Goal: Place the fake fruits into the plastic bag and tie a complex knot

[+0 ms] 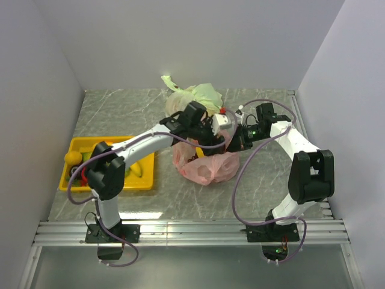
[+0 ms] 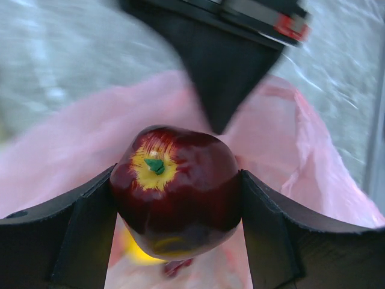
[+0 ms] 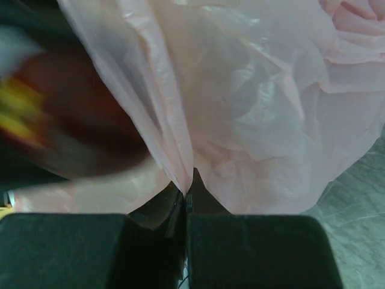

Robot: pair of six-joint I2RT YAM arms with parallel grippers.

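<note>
Item in hand: dark red glossy plastic apple [image 2: 177, 192], one of the fake fruits; yellow blush and green stem stub at 10 o'clock on its upper face
Holder: left gripper [image 2: 178, 201]; jaws set wide and clamped on the apple's flanks at 9 and 3 o'clock; hangs over the bag's mouth
Helper: right gripper [image 3: 186, 208]; jaws pressed together on a pinched fold of bag film, holding the rim up
Container: thin translucent pink plastic bag [image 1: 207, 170], near the middle of the grey marbled table [image 1: 120, 108]; yellow and red shapes inside, below the apple, too blurred to name
Stock remaining: shallow yellow plastic tray [image 1: 108, 186], at 9 o'clock of the pink bag, well apart; yellow plastic banana [image 1: 137, 170] and round yellow fruit [image 1: 73, 158] in it
Bystander: pale green-and-white knotted bag [image 1: 195, 96], at 12 o'clock of the pink bag; near, the gap hidden by the arms
Handling, apple: judged light, hollow, rigid; skin slick and curved, likely to squirt from an off-centre pinch; best taken across its widest girth, as now
Handling, bag: judged near weightless, limp, crinkly; apt to collapse shut or tear under a hard tug; best taken at rim or handle loops, not the belly
Stage: judged filling under way; knot not yet begun
</note>
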